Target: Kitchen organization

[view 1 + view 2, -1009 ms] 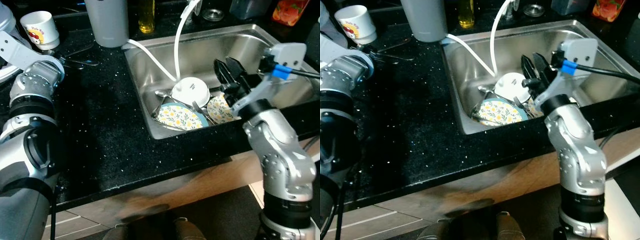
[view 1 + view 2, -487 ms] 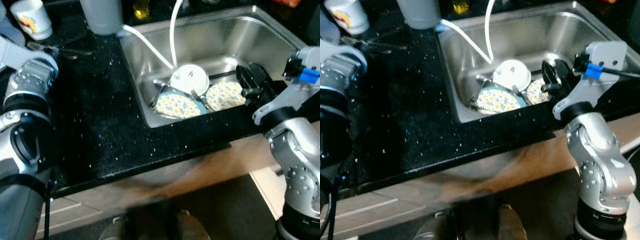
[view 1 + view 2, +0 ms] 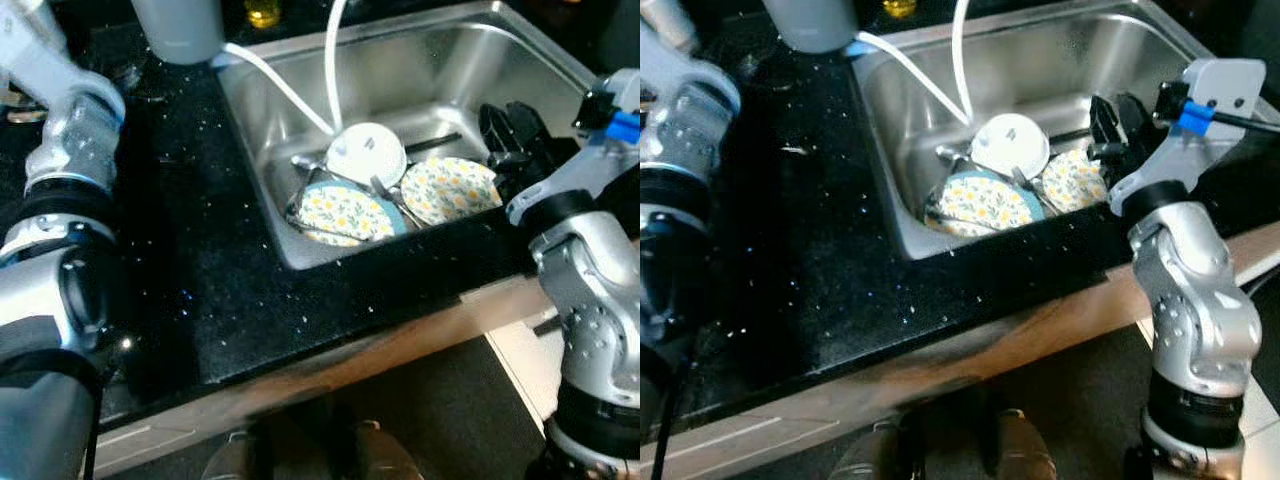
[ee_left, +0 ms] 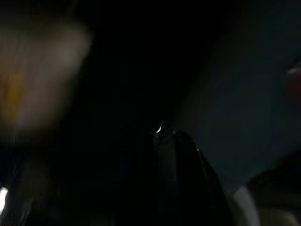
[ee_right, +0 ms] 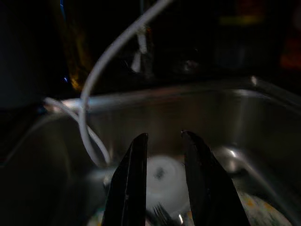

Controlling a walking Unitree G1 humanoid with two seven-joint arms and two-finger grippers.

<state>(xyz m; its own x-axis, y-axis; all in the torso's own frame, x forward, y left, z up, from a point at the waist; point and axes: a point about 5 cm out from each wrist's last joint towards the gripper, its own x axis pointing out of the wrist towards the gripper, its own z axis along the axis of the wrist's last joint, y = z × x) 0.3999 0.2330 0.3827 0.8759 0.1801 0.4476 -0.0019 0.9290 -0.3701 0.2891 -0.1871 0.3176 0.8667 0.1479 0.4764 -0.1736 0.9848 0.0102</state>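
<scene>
Hovering over the right end of the stainless sink, my right gripper has its jaws parted by a narrow gap, with nothing between them and nothing touched. Through the right wrist view the two black fingers point about level over the dishes in the basin. Those dishes lie heaped at the front of the sink: a white bowl turned upside down, a floral plate with a blue rim leaning just in front of it, and a second floral plate beside it on the right, close under my fingers. A fork rests between the two plates. Two white hoses curve down into the basin and meet near the bowl. My left arm reaches back across the black speckled surface, toward a grey container standing at the sink's far left corner. My left wrist view is very dark; I cannot tell how those jaws stand.
</scene>
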